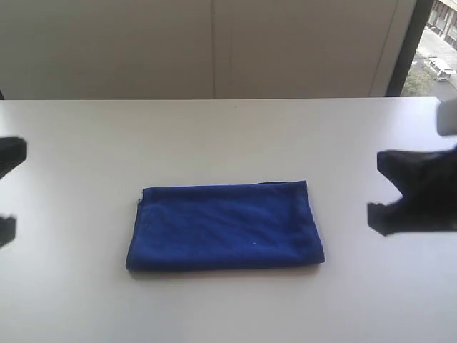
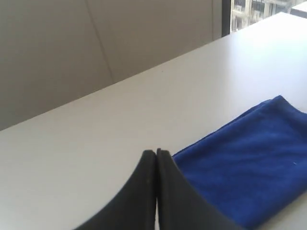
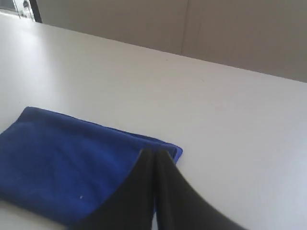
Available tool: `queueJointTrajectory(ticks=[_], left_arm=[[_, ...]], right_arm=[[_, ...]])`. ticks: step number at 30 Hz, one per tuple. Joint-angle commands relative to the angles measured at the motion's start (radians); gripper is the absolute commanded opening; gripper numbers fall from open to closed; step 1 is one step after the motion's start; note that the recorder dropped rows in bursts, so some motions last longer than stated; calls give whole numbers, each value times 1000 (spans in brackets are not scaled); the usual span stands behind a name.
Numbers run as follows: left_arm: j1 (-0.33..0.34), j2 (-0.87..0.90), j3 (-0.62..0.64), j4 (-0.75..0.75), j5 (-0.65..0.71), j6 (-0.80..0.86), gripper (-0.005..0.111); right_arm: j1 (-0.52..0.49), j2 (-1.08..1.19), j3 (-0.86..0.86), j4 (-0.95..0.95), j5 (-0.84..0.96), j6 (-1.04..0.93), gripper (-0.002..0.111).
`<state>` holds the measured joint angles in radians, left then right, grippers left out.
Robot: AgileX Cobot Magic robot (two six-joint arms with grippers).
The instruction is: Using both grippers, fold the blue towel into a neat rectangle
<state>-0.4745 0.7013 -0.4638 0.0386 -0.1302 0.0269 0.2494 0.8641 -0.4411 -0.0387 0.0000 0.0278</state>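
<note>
Exterior view: the deep royal-blue soft cloth towel lies flat on the middle of the desk, folded into a rectangle whose long sides run left to right. Its edges are fairly straight, its left end looks thicker, with a rolled fold, and its surface shows faint creases. A tiny pale speck sits on the right half.

Nothing touches the towel. Each arm is off to its own side, well apart from the cloth: the black left arm shows only as dark shapes at the left border, and the bulky black right arm juts in from the right border, above the desk surface.

From the left wrist view, the black left gripper has its two curved jaws pressed together with just a thin seam between them, holding nothing; a corner of the towel lies beyond it. From the right wrist view, the black right gripper is likewise closed tight and empty, with the towel on the desk past its tips.

The smooth white desk is otherwise bare around the cloth. Behind it runs a beige panelled wall, and a dark-framed window at the far right shows bright outdoors.
</note>
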Motion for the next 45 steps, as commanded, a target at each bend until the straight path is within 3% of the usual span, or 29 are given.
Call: queueJointTrajectory(ticks=[1,5,12,31,33,41,45], left_arm=[[4,-223,267,-26,-29,-54,0],[4,-323,464,-57,-62,-109,0],[4,-333,464,-58,108,-99,0],[4,-340,464,-58,118,-102,0],[36,-379,464,-58,130,-102,0],[314,-666,464,-58,151,-102,0],[377,-701,464,-58,149,-102,0]], right_arm=[[-5,-202,192,-3,-17,32,0],[-5,-301,340,4,-17,74,0],[-5,-333,420,4,-6,114,0],[-5,-333,420,4,-6,114,0],[-5,-333,420,4,-6,114,0],[-5,-333,420,4,-6,114,0],[-5,-333,420,4,0,104,0]])
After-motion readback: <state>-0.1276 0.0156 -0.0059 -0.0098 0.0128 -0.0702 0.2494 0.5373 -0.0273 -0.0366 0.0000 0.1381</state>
